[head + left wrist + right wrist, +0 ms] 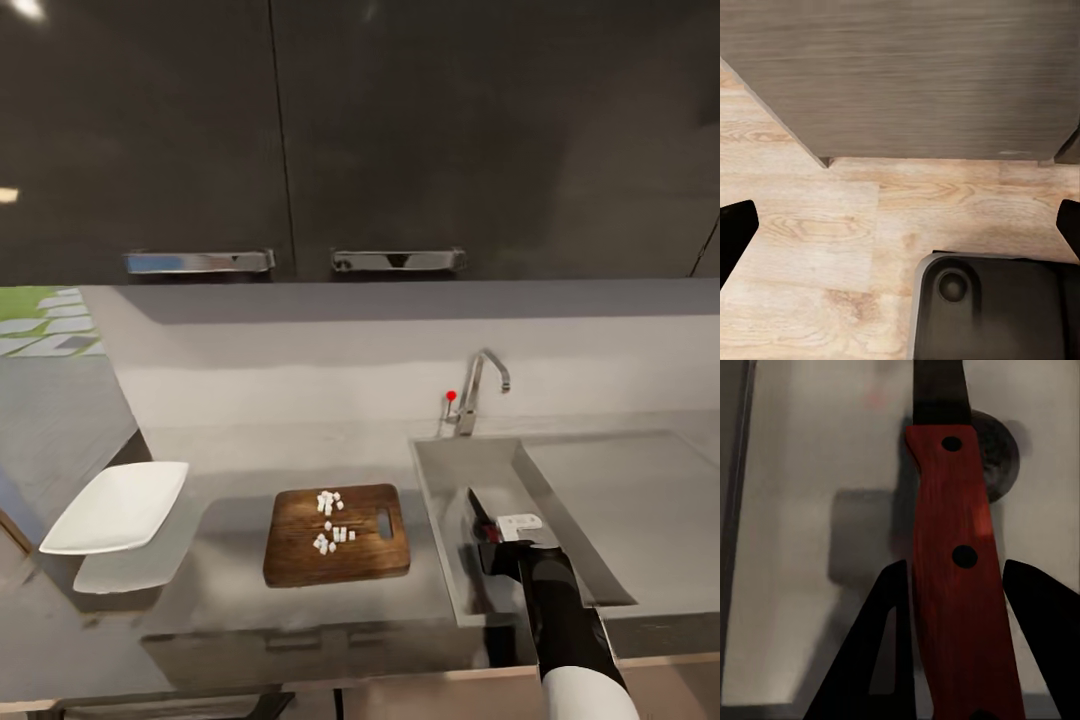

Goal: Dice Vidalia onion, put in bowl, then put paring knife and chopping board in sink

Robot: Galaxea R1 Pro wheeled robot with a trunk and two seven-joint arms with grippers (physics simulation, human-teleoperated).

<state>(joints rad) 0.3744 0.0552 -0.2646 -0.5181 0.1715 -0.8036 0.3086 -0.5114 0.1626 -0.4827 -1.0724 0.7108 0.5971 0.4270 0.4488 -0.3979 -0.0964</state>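
Observation:
My right gripper (503, 542) hangs over the basin of the sink (437, 500), shut on the paring knife (479, 510), whose dark blade points toward the back wall. In the right wrist view the knife's red handle (956, 532) runs between the two fingers of that gripper (958, 570), above the sink floor (802, 480) and its drain (1003, 450). Left of the sink, the chopping board (295, 560) lies on the countertop (230, 465), carrying small white pieces of diced Vidalia onion (330, 503). The white bowl (115, 507) sits at the far left. My left gripper (904, 225) is open over the wooden floor.
A chrome tap (480, 385) with a red dot stands behind the sink, and the flat drainboard (620, 500) extends to its right. Dark upper cabinets (300, 140) hang above. The left wrist view has a grey cabinet front (907, 75) and the robot's dark base (990, 307).

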